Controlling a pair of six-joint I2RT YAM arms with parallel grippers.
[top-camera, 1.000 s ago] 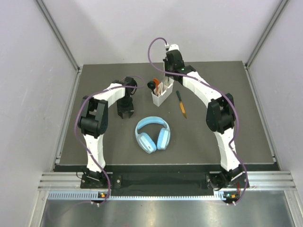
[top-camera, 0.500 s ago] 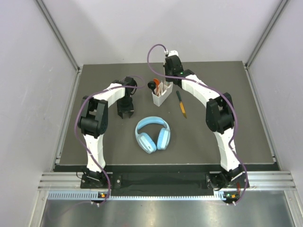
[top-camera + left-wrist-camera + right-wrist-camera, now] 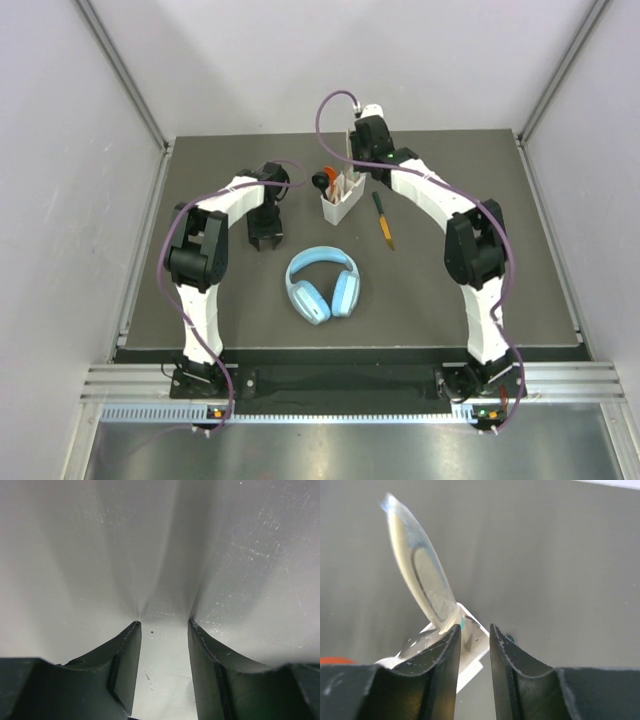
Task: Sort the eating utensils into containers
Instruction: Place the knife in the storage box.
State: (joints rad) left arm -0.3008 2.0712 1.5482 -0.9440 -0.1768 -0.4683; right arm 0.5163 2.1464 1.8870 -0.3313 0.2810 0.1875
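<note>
The right gripper [image 3: 473,630] hangs over the far end of the white caddy [image 3: 338,208], jaws slightly parted and empty; a white spoon [image 3: 420,575] stands in the caddy at 11 o'clock of its fingertips. The left gripper [image 3: 164,625] has its jaws apart, holding nothing. The knife [image 3: 383,220] lies at the caddy's 3 o'clock

Colours I read on the dark grey table [image 3: 500,260]
White caddy [image 3: 341,207], orange-red spoon [image 3: 331,185], light-blue headphones [image 3: 322,284], dark-green-handled knife [image 3: 384,222].
</note>
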